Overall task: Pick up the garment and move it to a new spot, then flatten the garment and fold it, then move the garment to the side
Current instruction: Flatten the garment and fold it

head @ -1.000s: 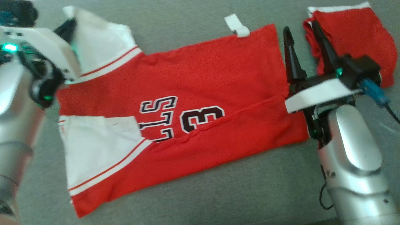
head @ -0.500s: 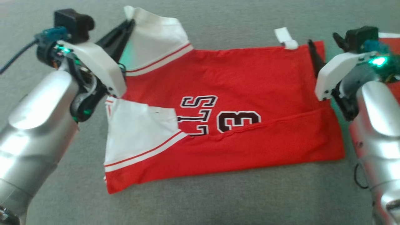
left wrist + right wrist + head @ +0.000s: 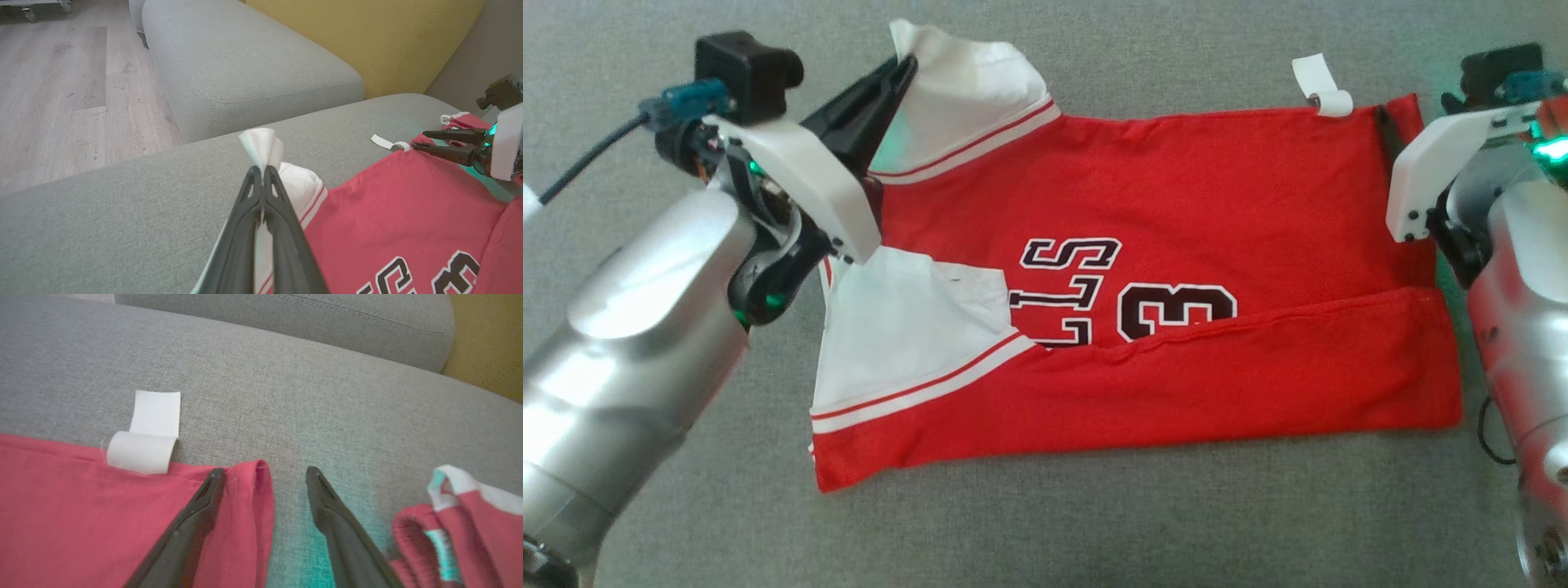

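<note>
- Garment, a red jersey with white sleeves, is lying spread lengthwise on the grey sofa cushion. Its white label is sticking out from the hem edge; taking that label as the reference mark.
- The long edge on the opposite side of the garment from the label is already lying turned over the body as a red band, partly covering the printed number.
- Left gripper is working at the far end of the garment from the label, on the label's own long edge. Its fingers are pinching a bunch of the white sleeve, jaws pressed together, and a tuft of white cloth is poking out past the tips.
- Right gripper is sitting just beside the label, jaws spread wide. One finger is resting on the red hem corner, the other on bare cushion, so the corner is lying between them, not yet gripped.
- A second red garment is lying bunched beyond the right gripper, on the side away from the label, apart from the jersey.
- Judging the step: folding. One long side looks done; the label-side edge is being set up for its fold.
- Next move, as I read it: the right gripper is needing to close on the hem corner beside the label, catching all the cloth layers there. Then both arms should be lifting together and carrying that edge across, keeping it taut.
- Risk: the open gripper is catching only the top layer, or snagging the label.
</note>
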{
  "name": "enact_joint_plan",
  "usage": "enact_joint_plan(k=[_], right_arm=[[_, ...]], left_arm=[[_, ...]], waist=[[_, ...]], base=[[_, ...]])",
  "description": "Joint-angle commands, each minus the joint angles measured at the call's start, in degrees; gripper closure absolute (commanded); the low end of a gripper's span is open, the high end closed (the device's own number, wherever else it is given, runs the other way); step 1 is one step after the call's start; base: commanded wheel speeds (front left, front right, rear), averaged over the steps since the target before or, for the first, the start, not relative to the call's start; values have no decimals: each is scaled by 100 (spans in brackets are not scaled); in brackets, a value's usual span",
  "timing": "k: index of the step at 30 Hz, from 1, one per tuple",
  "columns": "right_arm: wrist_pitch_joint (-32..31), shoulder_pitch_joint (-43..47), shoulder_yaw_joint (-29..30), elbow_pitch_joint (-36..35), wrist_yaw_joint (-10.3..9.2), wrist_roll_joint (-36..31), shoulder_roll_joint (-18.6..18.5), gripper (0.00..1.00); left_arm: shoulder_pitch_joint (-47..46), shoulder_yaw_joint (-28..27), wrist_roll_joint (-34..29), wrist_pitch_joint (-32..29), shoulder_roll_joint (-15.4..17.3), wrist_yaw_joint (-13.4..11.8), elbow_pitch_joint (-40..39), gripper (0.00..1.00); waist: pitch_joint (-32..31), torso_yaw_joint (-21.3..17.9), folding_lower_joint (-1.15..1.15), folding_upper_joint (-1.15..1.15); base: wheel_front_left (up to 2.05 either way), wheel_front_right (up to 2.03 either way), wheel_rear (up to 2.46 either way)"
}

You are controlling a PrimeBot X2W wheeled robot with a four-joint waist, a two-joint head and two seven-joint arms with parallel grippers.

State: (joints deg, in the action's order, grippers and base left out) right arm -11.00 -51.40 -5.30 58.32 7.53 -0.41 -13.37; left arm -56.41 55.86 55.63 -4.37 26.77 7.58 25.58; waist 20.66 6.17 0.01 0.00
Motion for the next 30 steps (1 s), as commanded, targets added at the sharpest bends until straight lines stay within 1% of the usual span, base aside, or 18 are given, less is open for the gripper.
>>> enact_joint_plan(k=[1,5,6,7,8,13,16,18,23,30], right_arm=[[62,-171,-57,-38,-4,-42,38,0],[92,-292,-125,262,-4,-43,86,0],[84,-318,-148,339,-4,-7,108,13],[75,-345,-181,411,-4,39,134,73],[81,-372,-239,469,-4,85,158,100],[383,-560,-376,549,-4,414,147,100],[545,-688,-408,533,-4,735,166,100],[619,-781,-437,476,-4,1021,219,100],[901,-1033,-586,211,-4,1571,212,100],[1481,-1279,-604,-23,-4,2254,292,100]], left_arm=[[-411,-219,58,92,227,-9,-134,100],[-495,-139,113,164,231,-9,-59,100],[-509,-116,124,174,228,-9,-36,100],[-521,-98,135,186,227,-9,-7,100],[-531,-84,148,200,226,-9,26,100],[-587,-92,163,320,254,-11,320,100],[-656,-172,138,456,281,-78,568,100],[-710,-219,114,547,289,-122,724,100],[-939,-310,-6,803,302,-195,1074,100],[-1356,-446,-116,1278,81,-218,1660,100]], waist=[[42,13,-1,0],[86,20,-1,0],[90,19,-1,0],[92,16,-1,0],[93,10,-1,0],[59,-63,-1,0],[38,-127,-1,0],[21,-183,-1,0],[20,-335,-1,0],[-11,-452,-1,0]], base=[[0,0,0],[0,0,0],[0,0,0],[0,0,0],[0,0,0],[0,0,0],[0,0,0],[0,0,0],[0,0,0],[0,0,0]])
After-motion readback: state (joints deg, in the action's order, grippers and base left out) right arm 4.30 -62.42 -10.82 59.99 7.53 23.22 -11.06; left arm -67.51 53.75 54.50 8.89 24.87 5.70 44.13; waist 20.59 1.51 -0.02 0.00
